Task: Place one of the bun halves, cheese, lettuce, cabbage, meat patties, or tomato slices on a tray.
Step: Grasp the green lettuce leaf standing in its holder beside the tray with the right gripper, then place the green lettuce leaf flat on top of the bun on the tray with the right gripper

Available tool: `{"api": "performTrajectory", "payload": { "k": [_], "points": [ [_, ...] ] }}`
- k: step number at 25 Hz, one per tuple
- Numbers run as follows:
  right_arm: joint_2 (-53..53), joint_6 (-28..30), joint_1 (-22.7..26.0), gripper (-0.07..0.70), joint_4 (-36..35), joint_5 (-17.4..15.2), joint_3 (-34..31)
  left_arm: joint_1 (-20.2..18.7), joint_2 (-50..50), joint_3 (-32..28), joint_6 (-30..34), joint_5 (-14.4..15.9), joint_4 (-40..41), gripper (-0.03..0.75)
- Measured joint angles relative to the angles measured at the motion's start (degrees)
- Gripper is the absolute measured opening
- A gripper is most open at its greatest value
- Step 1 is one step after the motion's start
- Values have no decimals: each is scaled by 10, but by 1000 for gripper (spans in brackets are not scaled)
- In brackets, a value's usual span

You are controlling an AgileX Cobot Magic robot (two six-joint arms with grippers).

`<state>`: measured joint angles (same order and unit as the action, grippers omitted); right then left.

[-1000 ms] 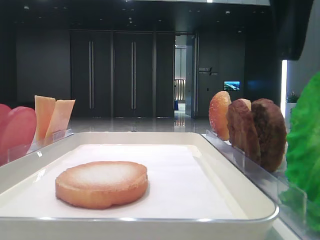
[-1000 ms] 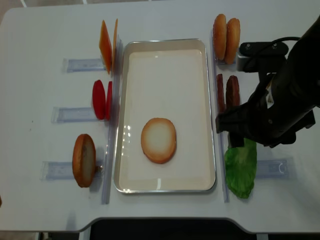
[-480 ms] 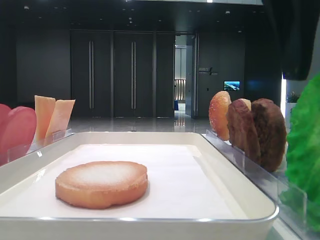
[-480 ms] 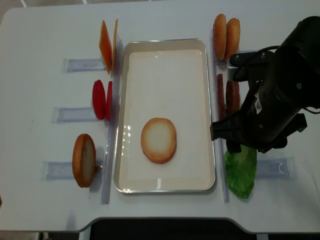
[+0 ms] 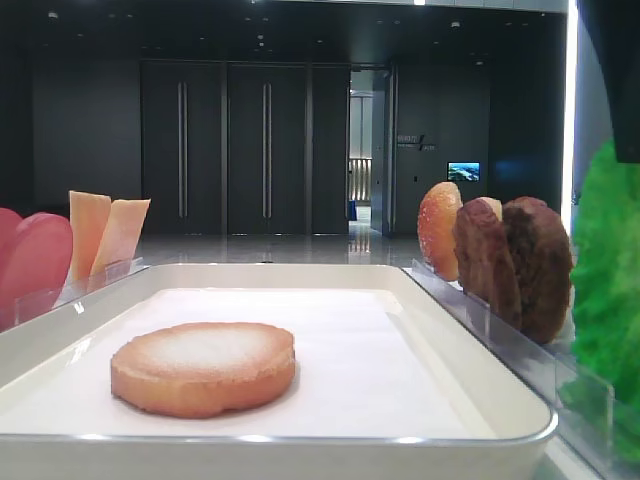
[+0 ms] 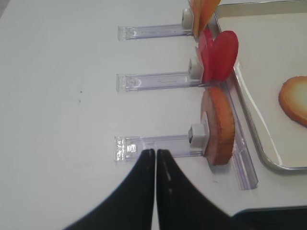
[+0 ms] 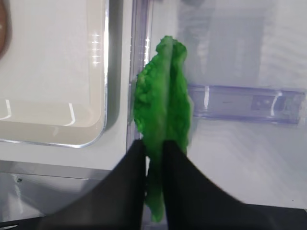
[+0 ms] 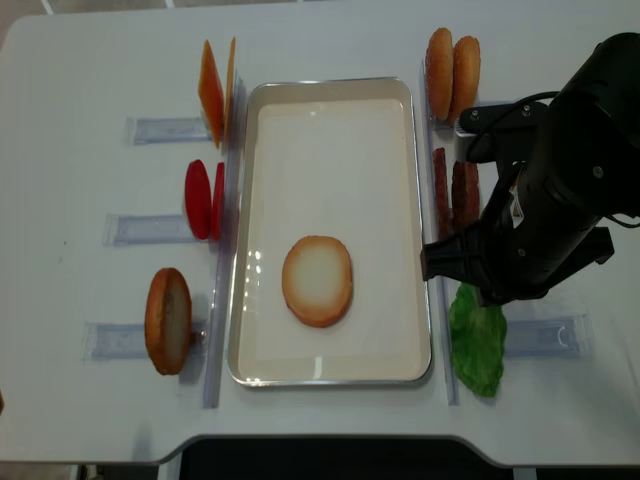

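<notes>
Right under my wrist camera, my right tool (image 7: pixel 153 158) has its two black fingers pinched onto the lettuce (image 7: pixel 164 124), which stands on edge in a clear holder (image 7: pixel 242 103) just beside the tray (image 7: pixel 98 129). The leaf looks thin, ruffled and floppy, so I judge the step goes best as a straight lift clear of the holder slot before any swing left over the glossy rim, with a low release so it lands flat. One bun half (image 8: pixel 317 280) already lies sugary face up on the tray's white floor, so I would aim for it or the bare floor beside it. Beyond the lettuce stand two rough dark patties (image 8: pixel 460 190), then two more golden buns (image 8: pixel 451 65). Across the bench my left tool (image 6: pixel 156 158) is closed on nothing, near another bun (image 6: pixel 219 124), smooth red tomato discs (image 6: pixel 218 55) and stiff orange cheese (image 8: pixel 213 90).
</notes>
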<state>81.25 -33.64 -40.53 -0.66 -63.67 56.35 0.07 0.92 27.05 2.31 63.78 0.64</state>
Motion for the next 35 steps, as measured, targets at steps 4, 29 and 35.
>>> {"api": "performTrajectory", "payload": {
  "k": [4,29,35],
  "points": [
    [0,0,0,37,0,-1,0,0,0,0,0,0,0,0],
    [-67,-1,0,33,7,-62,27,0,0,0,0,0,0,0],
    [-116,-1,0,33,7,-60,47,0,0,0,0,0,0,0]
  ]
}}
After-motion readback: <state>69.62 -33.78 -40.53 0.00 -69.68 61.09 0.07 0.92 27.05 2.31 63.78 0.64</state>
